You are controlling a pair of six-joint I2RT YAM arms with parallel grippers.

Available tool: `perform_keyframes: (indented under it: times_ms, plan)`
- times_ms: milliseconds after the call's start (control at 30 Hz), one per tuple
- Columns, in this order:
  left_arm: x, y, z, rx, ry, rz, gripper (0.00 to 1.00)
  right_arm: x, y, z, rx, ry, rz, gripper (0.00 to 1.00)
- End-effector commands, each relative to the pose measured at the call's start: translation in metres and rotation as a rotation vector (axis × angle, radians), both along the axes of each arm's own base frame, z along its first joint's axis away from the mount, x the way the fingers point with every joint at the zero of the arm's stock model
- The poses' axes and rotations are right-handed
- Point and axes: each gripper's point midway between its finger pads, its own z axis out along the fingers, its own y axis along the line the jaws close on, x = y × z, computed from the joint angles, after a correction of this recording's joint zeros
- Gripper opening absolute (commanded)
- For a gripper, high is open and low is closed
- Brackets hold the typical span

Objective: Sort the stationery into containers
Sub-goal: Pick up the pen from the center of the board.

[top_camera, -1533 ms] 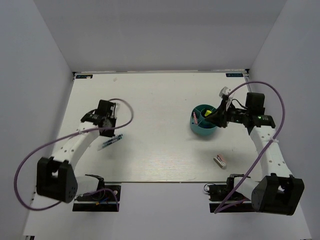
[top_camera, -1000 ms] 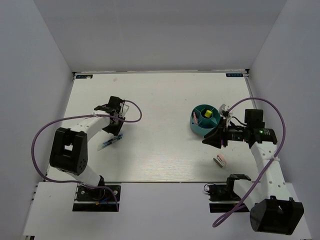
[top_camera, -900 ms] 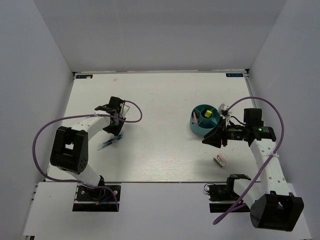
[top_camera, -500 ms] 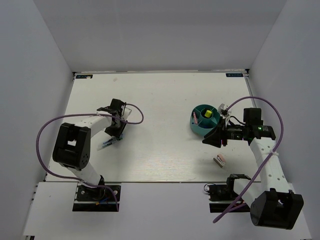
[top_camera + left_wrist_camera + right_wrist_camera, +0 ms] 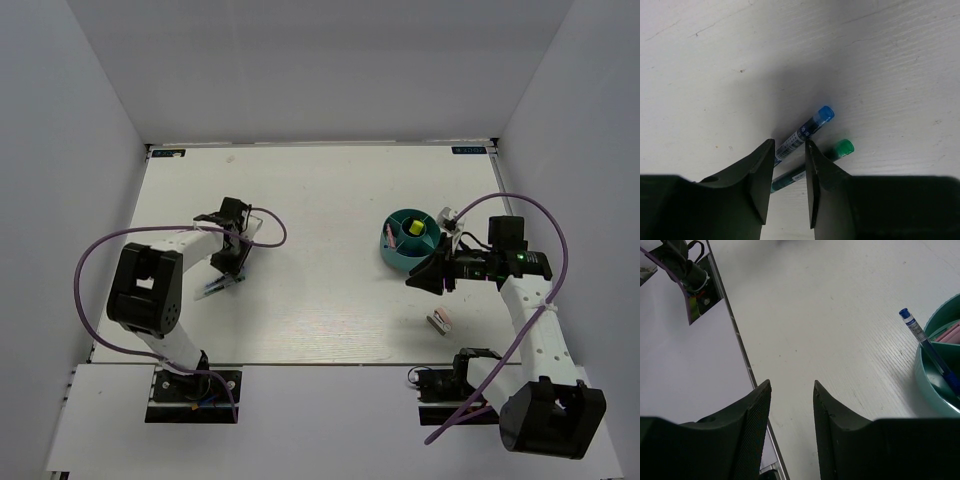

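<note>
The teal organiser stands right of centre with a yellow-capped item in it. In the right wrist view the organiser holds a thin blue pen upright and a pink item. My right gripper is open and empty, just near-side of the organiser. A pink-white block lies nearer the front. My left gripper is open, low over a blue pen that runs between its jaws. A black-green highlighter lies beside that pen.
The two pens lie together on the table's left. The table's front edge and the left arm's base mount show in the right wrist view. Grey walls enclose the table on three sides.
</note>
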Motion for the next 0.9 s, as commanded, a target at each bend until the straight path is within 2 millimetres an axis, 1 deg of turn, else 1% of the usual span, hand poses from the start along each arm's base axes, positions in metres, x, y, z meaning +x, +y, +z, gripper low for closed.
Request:
perform_keyframes:
  times_ms: [0, 67, 100, 167, 200, 267, 300, 333, 367, 433, 467, 500, 533, 567, 600, 633, 667, 700, 733, 767, 800, 833, 867]
  plan:
    - [0.001, 0.002, -0.013, -0.007, 0.024, 0.008, 0.41, -0.001, 0.0, 0.006, 0.012, -0.017, 0.0, 0.43]
    - [-0.001, 0.001, -0.017, -0.039, 0.045, 0.017, 0.38, -0.001, -0.001, 0.007, 0.014, -0.012, -0.003, 0.43]
    - [-0.001, 0.002, -0.018, -0.047, 0.053, 0.028, 0.35, -0.001, -0.002, 0.007, 0.014, -0.016, -0.003, 0.43]
    - [-0.005, -0.002, -0.021, -0.087, 0.08, 0.036, 0.33, -0.002, -0.002, 0.009, 0.02, -0.02, -0.002, 0.43]
    - [-0.006, 0.0, -0.024, -0.092, 0.092, 0.045, 0.29, -0.002, -0.002, 0.008, 0.021, -0.016, -0.003, 0.43]
    - [-0.006, -0.002, -0.024, -0.108, 0.096, 0.052, 0.25, -0.003, -0.003, 0.009, 0.02, -0.019, -0.007, 0.43]
    - [-0.005, -0.003, -0.024, -0.114, 0.097, 0.054, 0.15, -0.003, -0.003, 0.01, 0.024, -0.02, -0.007, 0.43]
    - [-0.004, -0.002, -0.023, -0.116, 0.095, 0.065, 0.08, -0.003, -0.003, 0.01, 0.025, -0.018, -0.009, 0.43]
    - [0.0, -0.002, -0.021, -0.113, 0.085, 0.072, 0.02, -0.003, -0.004, 0.011, 0.024, -0.027, -0.011, 0.43]
    - [0.005, -0.003, -0.013, -0.116, 0.063, 0.08, 0.01, -0.004, -0.004, 0.01, 0.028, -0.023, -0.012, 0.43]
    - [0.014, -0.005, -0.004, -0.127, 0.031, 0.088, 0.01, -0.004, -0.004, 0.01, 0.028, -0.018, -0.014, 0.43]
    - [0.017, -0.007, 0.0, -0.135, 0.016, 0.099, 0.01, -0.002, -0.005, 0.01, 0.028, -0.029, -0.019, 0.43]
    - [0.028, -0.012, 0.014, -0.151, -0.032, 0.094, 0.01, -0.002, -0.005, 0.01, 0.029, -0.026, -0.019, 0.43]
    - [0.035, -0.015, 0.026, -0.166, -0.076, 0.1, 0.01, -0.002, -0.005, 0.01, 0.029, -0.026, -0.019, 0.43]
    - [0.042, -0.019, 0.036, -0.183, -0.114, 0.106, 0.0, -0.002, -0.006, 0.009, 0.028, -0.02, -0.023, 0.47]
    - [0.045, -0.03, 0.044, -0.196, -0.134, 0.085, 0.0, -0.001, -0.007, 0.009, 0.025, -0.022, -0.027, 0.51]
    - [0.063, -0.042, 0.079, -0.249, -0.24, 0.094, 0.0, 0.001, -0.009, 0.007, 0.014, -0.022, -0.037, 0.56]
    - [0.068, -0.05, 0.092, -0.275, -0.277, 0.087, 0.0, 0.002, -0.01, 0.006, 0.009, -0.016, -0.049, 0.6]
    - [0.072, -0.082, 0.125, -0.34, -0.358, 0.016, 0.0, 0.01, -0.015, 0.0, -0.03, -0.034, -0.077, 0.69]
    - [0.076, -0.101, 0.144, -0.399, -0.397, 0.012, 0.0, 0.013, -0.018, -0.003, -0.045, -0.034, -0.097, 0.7]
    - [0.075, -0.134, 0.165, -0.466, -0.44, -0.049, 0.0, 0.014, -0.02, -0.003, -0.052, -0.009, -0.138, 0.69]
    - [0.075, -0.152, 0.183, -0.507, -0.489, -0.087, 0.0, 0.026, -0.025, -0.003, -0.072, -0.056, -0.17, 0.62]
    - [0.067, -0.183, 0.197, -0.566, -0.509, -0.14, 0.0, 0.045, -0.044, -0.022, -0.178, -0.071, -0.286, 0.41]
